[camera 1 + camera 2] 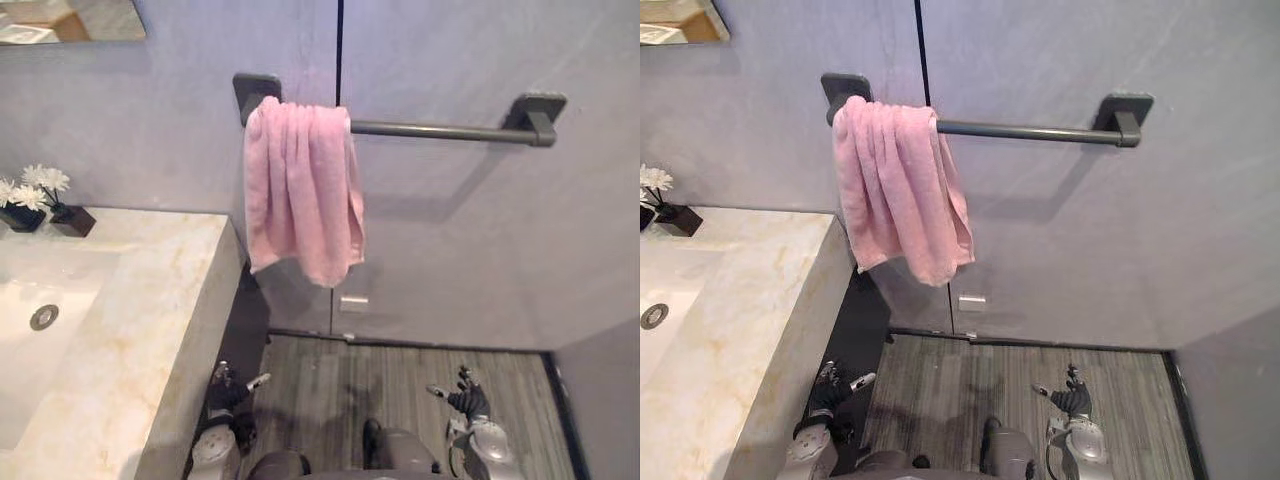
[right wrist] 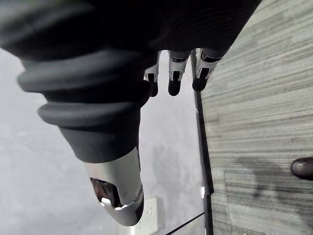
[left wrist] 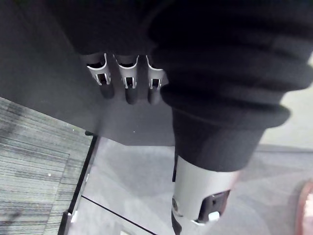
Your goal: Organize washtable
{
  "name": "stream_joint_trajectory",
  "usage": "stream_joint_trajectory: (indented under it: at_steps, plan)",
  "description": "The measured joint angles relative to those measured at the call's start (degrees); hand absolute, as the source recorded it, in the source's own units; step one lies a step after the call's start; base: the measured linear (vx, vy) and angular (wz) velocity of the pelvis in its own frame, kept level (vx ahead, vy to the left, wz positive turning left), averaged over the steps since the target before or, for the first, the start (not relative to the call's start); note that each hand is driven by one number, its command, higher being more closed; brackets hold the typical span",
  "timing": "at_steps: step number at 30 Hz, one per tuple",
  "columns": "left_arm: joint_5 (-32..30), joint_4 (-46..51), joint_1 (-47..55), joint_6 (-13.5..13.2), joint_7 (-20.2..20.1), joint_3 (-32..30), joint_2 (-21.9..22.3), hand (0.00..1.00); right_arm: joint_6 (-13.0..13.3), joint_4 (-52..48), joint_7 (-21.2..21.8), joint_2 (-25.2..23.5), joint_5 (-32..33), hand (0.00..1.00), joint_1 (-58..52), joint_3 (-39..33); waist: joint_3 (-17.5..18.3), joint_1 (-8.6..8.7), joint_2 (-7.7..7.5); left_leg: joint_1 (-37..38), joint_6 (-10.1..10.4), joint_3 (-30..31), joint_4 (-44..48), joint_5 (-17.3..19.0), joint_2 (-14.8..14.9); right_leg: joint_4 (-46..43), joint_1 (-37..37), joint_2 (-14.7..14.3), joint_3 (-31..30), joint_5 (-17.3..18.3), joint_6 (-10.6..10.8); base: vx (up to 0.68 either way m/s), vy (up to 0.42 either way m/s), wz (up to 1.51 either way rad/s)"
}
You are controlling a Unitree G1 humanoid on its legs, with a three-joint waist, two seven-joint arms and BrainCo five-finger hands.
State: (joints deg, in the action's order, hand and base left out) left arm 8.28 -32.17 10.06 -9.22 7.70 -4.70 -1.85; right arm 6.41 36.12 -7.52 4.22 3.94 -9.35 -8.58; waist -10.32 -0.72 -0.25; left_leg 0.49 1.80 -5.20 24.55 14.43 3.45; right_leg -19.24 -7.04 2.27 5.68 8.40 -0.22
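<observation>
Left eye view: the soft pink terry towel is hanging bunched on the dark grey metal wall bar beside the pale marble desk, likely needing only straightening, while left hand and right hand are dangling slack-fingered, empty.

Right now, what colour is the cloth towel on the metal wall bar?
Plain pink towel; left eye view shows it best.
</observation>
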Motion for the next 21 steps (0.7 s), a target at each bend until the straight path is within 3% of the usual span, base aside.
stream_joint_trajectory:
  at_steps: [2,4,6,8,14,21]
  plan:
    - [0.01,1.05,0.57,-0.04,-0.06,0.07,0.84,0.00,0.03,-2.78,-0.01,-0.67,0.09,0.00,-1.46,0.35,-0.14,-0.43,0.02,-4.50,0.69,-2.96,12.68,0.83,3.90,2.37,4.66,-1.26,1.22,0.64,-1.14,0.20,-0.138,0.26]
    - [0.01,1.03,1.53,0.03,-0.16,0.24,0.99,0.00,0.23,-3.48,-0.06,-0.62,0.14,0.00,-0.95,0.09,-0.10,-0.26,0.03,-5.21,0.26,-4.82,11.24,1.37,6.58,2.90,6.38,-1.52,1.34,1.00,-1.60,0.15,-0.049,-0.11]
    - [0.02,1.05,1.07,0.04,-0.20,0.75,1.09,0.00,0.64,-3.51,-0.09,-0.09,0.20,0.00,-0.05,-0.27,0.06,-0.26,1.00,-5.79,1.05,-3.46,0.23,0.34,6.17,3.33,6.81,-1.20,0.26,0.96,-1.28,0.15,0.057,-0.19]
    - [0.03,1.00,1.06,0.02,-0.10,0.97,0.76,0.00,0.76,-1.87,-0.22,0.66,0.15,0.00,-0.02,-1.24,0.47,-0.17,1.89,-4.18,2.48,-1.71,-6.78,-5.72,5.02,3.17,6.82,-1.08,-0.99,1.45,0.11,0.13,0.164,-0.19]
    - [0.01,2.22,1.32,-0.14,-0.30,3.33,-1.09,0.00,0.73,-0.87,-0.17,-0.39,0.04,0.00,-1.68,-0.85,1.05,-0.20,1.07,-1.60,1.45,-3.36,-10.80,-6.39,2.28,5.72,8.07,1.41,-2.39,0.97,2.37,0.06,0.099,-0.09]
    - [0.06,9.94,1.74,-0.30,-0.17,4.15,-2.43,0.00,0.97,0.80,-0.04,-0.27,0.04,0.00,-1.77,-0.86,1.77,-0.06,0.26,2.15,1.45,-3.25,-17.81,-9.50,0.86,7.96,9.37,1.79,-2.21,0.56,2.69,0.01,-0.001,0.02]
